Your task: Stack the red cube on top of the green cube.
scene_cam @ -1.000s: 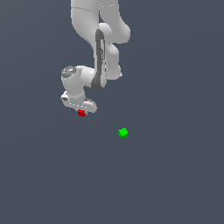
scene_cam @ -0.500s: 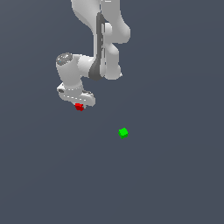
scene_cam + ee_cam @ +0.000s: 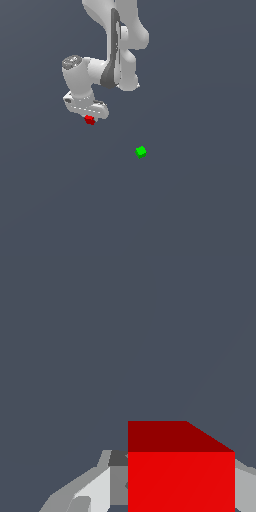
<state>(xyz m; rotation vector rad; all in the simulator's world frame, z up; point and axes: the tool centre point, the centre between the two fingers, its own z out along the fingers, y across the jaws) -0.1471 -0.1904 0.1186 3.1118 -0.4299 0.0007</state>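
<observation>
The red cube [image 3: 90, 120] hangs just under the white hand, held between the fingers of my gripper [image 3: 89, 119], which is shut on it. In the wrist view the red cube [image 3: 181, 471] fills the space between the grey fingers [image 3: 92, 491]. The green cube [image 3: 141, 151] rests on the dark floor, apart from the red one, lower and toward the exterior view's right. The green cube does not show in the wrist view.
The white arm [image 3: 117, 45] reaches down from the top of the exterior view. A plain dark grey floor [image 3: 200, 210] surrounds both cubes.
The hand has lifted upward and slightly to the exterior view's left with the red cube in it. The green cube has stayed in place.
</observation>
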